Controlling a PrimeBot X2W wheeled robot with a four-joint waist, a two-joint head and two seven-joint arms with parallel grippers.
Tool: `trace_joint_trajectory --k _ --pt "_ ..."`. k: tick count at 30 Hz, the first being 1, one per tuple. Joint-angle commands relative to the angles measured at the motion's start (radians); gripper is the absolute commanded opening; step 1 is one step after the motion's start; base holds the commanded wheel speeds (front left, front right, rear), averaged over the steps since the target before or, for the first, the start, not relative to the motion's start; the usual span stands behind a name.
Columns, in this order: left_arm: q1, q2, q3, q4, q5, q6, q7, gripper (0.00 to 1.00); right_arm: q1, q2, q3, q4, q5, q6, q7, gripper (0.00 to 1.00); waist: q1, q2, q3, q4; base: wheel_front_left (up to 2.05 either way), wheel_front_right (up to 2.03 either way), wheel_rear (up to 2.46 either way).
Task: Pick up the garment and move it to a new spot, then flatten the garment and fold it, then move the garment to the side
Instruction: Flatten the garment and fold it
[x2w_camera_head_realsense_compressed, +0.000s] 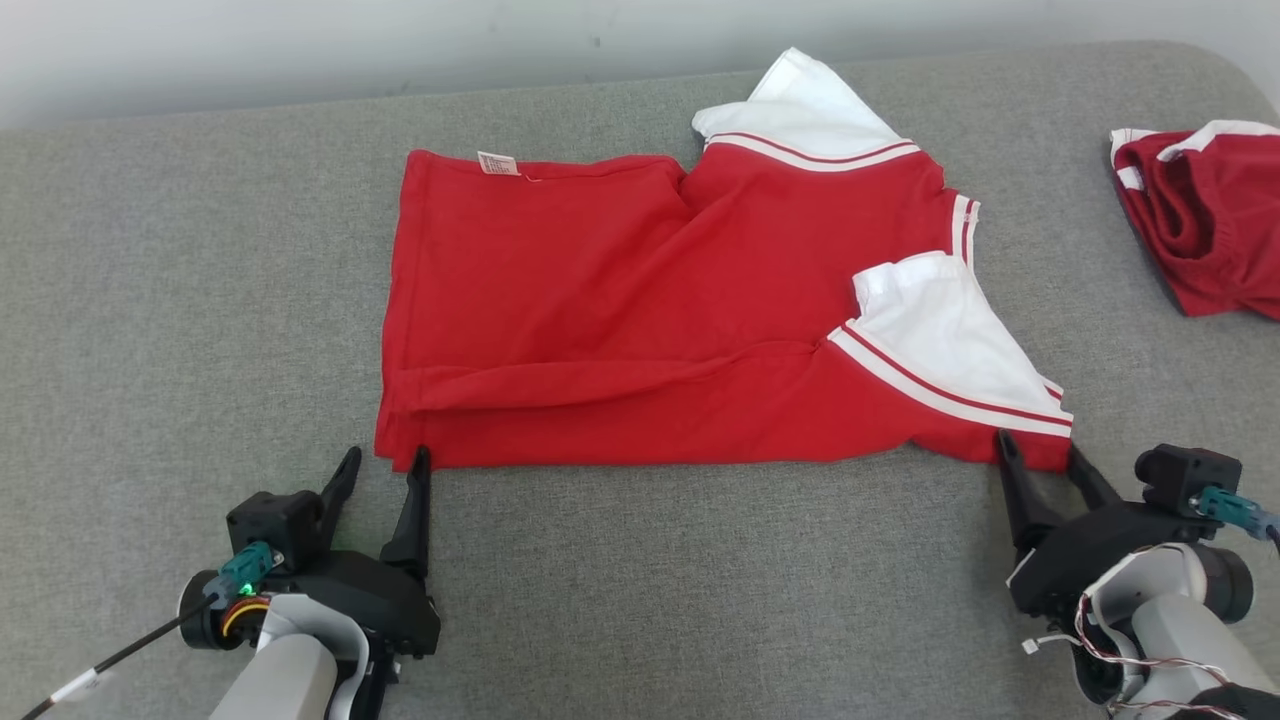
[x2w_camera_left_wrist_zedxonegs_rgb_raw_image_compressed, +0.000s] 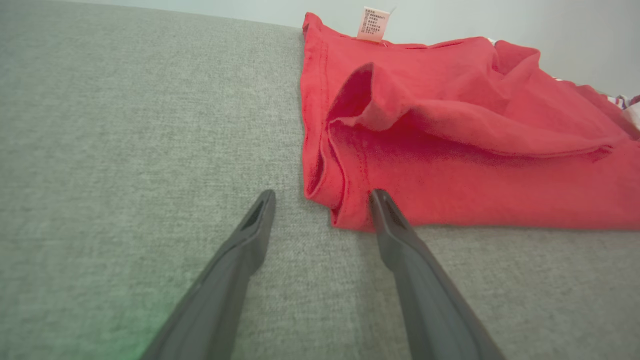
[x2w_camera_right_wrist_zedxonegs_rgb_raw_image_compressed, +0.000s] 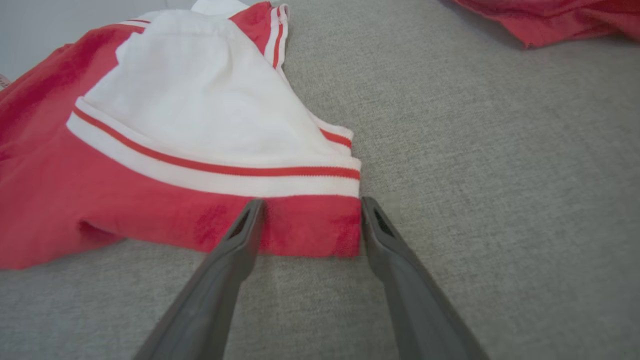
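Head view: garment (x2w_camera_head_realsense_compressed: 620, 300) lies on grey surface (x2w_camera_head_realsense_compressed: 150, 300); left gripper (x2w_camera_head_realsense_compressed: 386, 458), right gripper (x2w_camera_head_realsense_compressed: 1040, 446) both spread at its corners.

A second red garment (x2w_camera_head_realsense_compressed: 1205, 215) is cut by the right edge; the label (x2w_camera_left_wrist_zedxonegs_rgb_raw_image_compressed: 373, 24) is unreadable.

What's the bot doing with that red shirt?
The robot is working on a red-and-white shirt spread on the grey fabric surface. Its left claw is open at the shirt's near hem corner. Its right claw is open at the near corner by the white sleeve. Neither has gripped yet. A second red garment lies apart at the far right.
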Motion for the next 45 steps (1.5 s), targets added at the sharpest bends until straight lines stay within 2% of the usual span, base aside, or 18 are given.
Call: trace_joint_trajectory --k 1,2,7,11,19,24,28,37,38,39,40,45 --pt "-0.005 -0.005 -0.005 0.017 -0.002 -0.007 -0.001 0.35 -0.010 0.009 0.003 0.011 0.013 -0.003 -0.008 0.07 0.0000 0.0000 -0.001 0.000 0.00 0.00 0.00" --pt "-0.011 -0.008 -0.003 0.027 -0.005 -0.009 -0.001 0.00 -0.019 0.010 0.005 0.026 0.020 -0.003 -0.016 0.00 0.0000 0.0000 -0.002 0.000 0.00 0.00 0.00" --pt "-0.009 -0.021 0.019 0.046 -0.022 -0.032 -0.001 0.00 -0.035 0.012 0.031 0.074 0.048 -0.003 -0.059 0.00 0.0000 0.0000 -0.031 0.009 0.00 0.00 0.00" --pt "0.023 -0.022 0.058 0.009 -0.030 -0.040 -0.002 0.00 -0.020 0.001 0.063 0.073 0.073 -0.003 -0.088 0.00 0.0000 0.0000 -0.075 0.016 0.00 0.00 0.00" --pt "0.208 -0.031 0.148 -0.147 -0.018 -0.038 -0.002 0.00 0.105 -0.056 0.108 -0.035 0.117 -0.003 -0.089 0.00 0.0000 0.0000 -0.162 0.037 0.00 0.00 0.00" --pt "0.350 -0.048 0.179 -0.241 0.000 -0.023 -0.002 0.00 0.233 -0.094 0.077 -0.136 0.137 -0.003 -0.052 0.00 0.0000 0.0000 -0.183 0.048 0.00 0.00 0.00" --pt "0.441 -0.067 0.191 -0.302 0.012 -0.009 -0.002 0.00 0.349 -0.097 0.042 -0.228 0.134 -0.003 -0.004 0.00 0.0000 0.0000 -0.192 0.054 0.00 0.00 0.00" --pt "0.549 -0.086 0.190 -0.367 0.033 0.017 -0.002 0.00 0.540 -0.029 -0.120 -0.404 0.067 -0.003 0.101 0.00 0.0000 0.0000 -0.201 0.059 0.00 0.00 0.00" --pt "0.553 -0.088 0.195 -0.368 0.039 0.018 -0.002 0.15 0.548 -0.020 -0.138 -0.417 0.049 -0.003 0.102 0.31 0.0000 0.0000 -0.205 0.058 0.00 0.00 0.00" --pt "0.554 -0.088 0.197 -0.371 0.049 0.018 -0.002 0.65 0.554 -0.011 -0.149 -0.432 0.029 -0.003 0.105 1.00 0.0000 0.0000 -0.207 0.057 0.00 0.00 0.00" --pt "0.554 -0.090 0.201 -0.376 0.058 0.016 -0.002 1.00 0.561 0.001 -0.161 -0.445 0.010 -0.003 0.110 1.00 0.0000 0.0000 -0.210 0.056 0.00 0.00 0.00" --pt "0.541 -0.099 0.232 -0.404 0.089 0.012 -0.002 1.00 0.563 0.044 -0.197 -0.502 -0.047 -0.003 0.105 1.00 0.0000 0.0000 -0.221 0.053 0.00 0.00 0.00"
